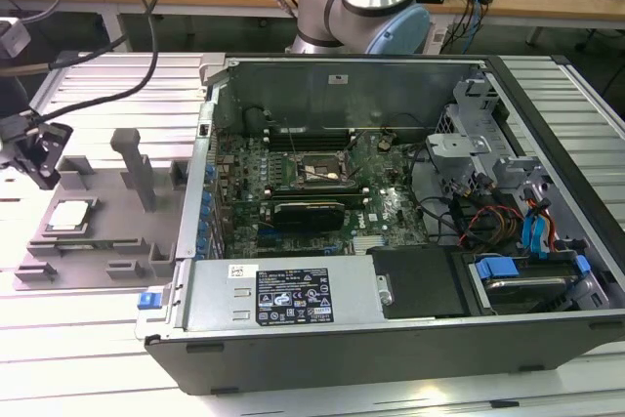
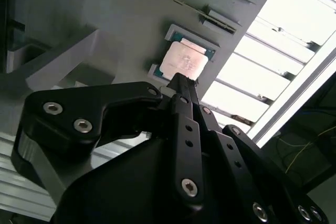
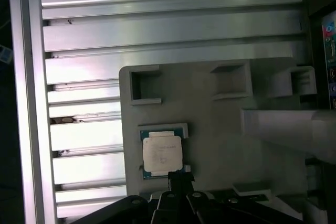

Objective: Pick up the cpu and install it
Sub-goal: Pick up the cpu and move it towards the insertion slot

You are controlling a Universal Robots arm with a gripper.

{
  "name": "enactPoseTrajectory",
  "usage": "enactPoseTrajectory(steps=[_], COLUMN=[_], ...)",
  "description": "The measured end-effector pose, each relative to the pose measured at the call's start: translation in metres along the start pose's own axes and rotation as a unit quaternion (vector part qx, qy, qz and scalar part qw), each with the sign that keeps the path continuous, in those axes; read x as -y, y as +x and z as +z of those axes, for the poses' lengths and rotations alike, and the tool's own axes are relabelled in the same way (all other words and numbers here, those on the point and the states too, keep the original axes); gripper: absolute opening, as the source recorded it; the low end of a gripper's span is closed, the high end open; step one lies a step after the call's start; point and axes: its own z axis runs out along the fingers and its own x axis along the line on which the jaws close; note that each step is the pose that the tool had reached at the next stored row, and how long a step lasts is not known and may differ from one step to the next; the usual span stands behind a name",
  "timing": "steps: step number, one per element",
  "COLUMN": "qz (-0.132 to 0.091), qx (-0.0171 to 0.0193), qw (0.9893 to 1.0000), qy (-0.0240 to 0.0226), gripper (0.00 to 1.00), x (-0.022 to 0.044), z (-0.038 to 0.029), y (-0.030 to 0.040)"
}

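Closed fingers [image 2: 182, 88] hover over cpu [image 2: 182, 60] on grey fixture [image 3: 210, 124], slatted aluminium table [image 3: 84, 40].

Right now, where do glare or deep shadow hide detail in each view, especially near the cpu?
Exterior view: glare washes out the cpu and the table slats near it; second wrist view: the slats burn white, the gripper is a dark mass; first wrist view: the cpu is evenly lit, the gripper nearly black.

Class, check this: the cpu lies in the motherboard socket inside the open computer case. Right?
No. The cpu lies on the grey fixture plate beside the open computer case, not in the motherboard socket, as the exterior view shows.
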Motion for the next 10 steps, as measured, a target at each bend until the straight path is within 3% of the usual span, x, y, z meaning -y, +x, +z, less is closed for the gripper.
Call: enactPoseTrajectory(steps=[10], qz=[0.000], qx=[-0.0006], qw=[1.0000], qy=[0.0000], gripper=[0.11], x=[0.0013], z=[0.0242], y=[0.0023])
